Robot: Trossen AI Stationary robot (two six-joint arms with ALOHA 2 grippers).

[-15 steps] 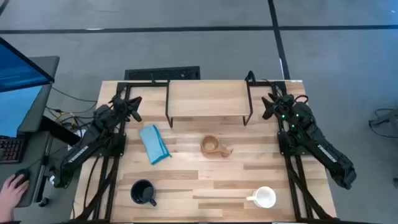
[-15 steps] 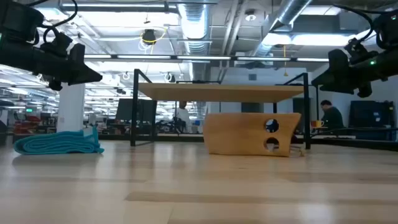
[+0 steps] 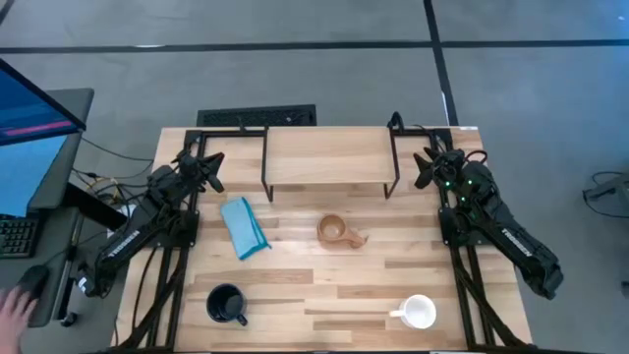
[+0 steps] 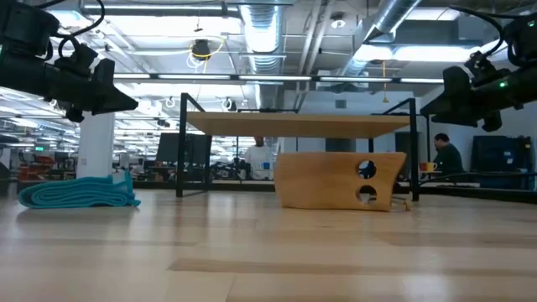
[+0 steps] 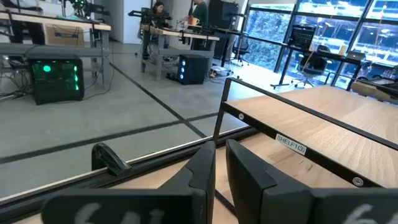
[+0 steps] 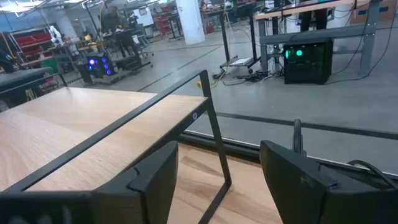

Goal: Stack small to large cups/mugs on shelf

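Three cups are seen unstacked on the table (image 3: 295,295), with the shelf (image 3: 329,155) bare at the far edge. The tan wooden cup (image 3: 334,231) lies just in front of the shelf, roughly midway between the arms. The black mug (image 3: 225,304) and white mug (image 3: 419,312) sit at the near edge. The left claw (image 3: 213,169) is held nearly closed and empty; the right claw (image 3: 421,167) is partly open and empty. Both are raised beside the shelf ends. The tan cup's handle points to the right.
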